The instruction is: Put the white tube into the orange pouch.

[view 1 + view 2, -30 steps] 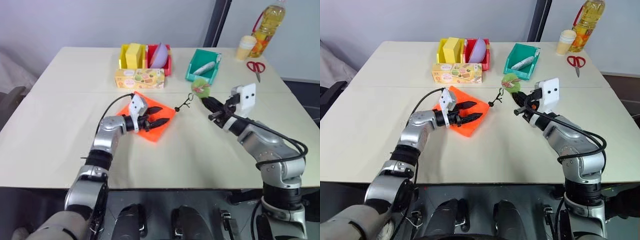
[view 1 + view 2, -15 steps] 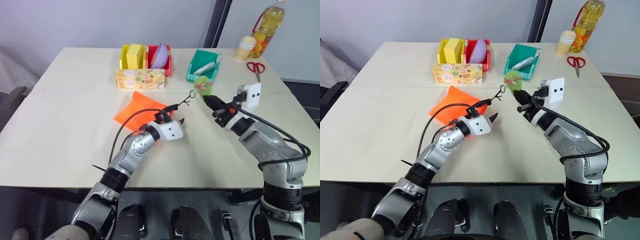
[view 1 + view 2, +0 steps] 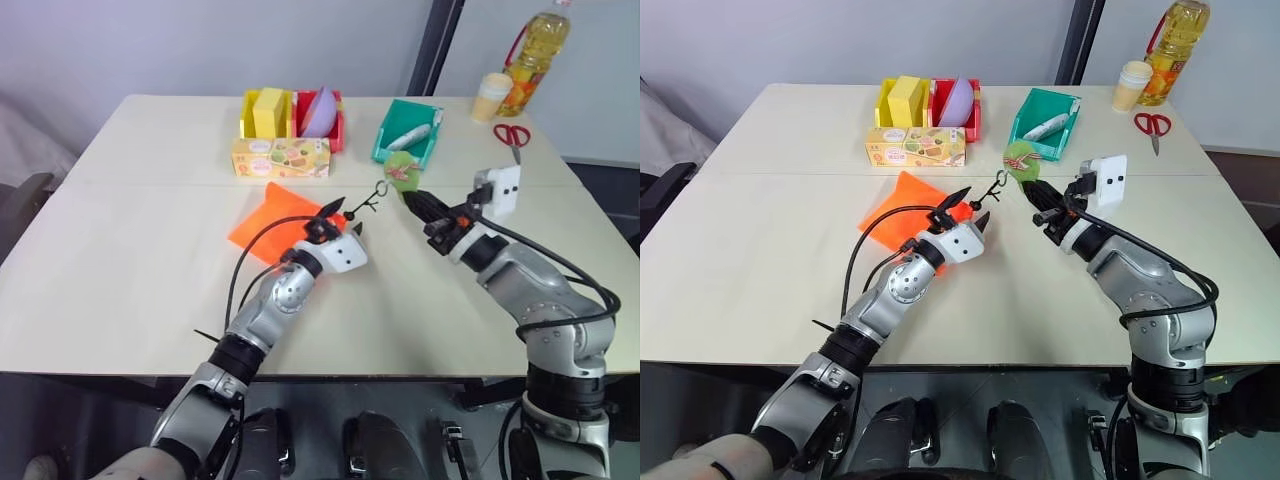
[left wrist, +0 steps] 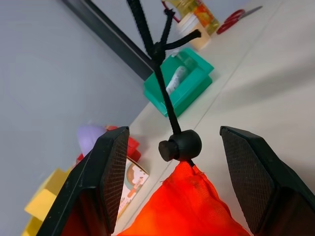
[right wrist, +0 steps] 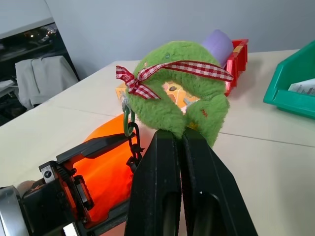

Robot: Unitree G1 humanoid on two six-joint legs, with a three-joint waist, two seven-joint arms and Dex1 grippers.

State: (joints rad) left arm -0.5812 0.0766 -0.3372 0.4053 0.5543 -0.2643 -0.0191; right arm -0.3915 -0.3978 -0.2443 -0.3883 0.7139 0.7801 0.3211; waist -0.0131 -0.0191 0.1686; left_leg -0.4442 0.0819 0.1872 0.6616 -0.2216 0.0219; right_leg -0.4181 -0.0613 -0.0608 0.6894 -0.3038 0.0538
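Head view: the right gripper pinches the round green tag on the cord of the orange pouch on the table, while the left gripper hangs unclenched at the pouch's corner.

Left wrist view: the cord's toggle sits between spread, empty fingers — apparently opening the mouth.

Next: spread it, then fetch the white tube from the green bin.
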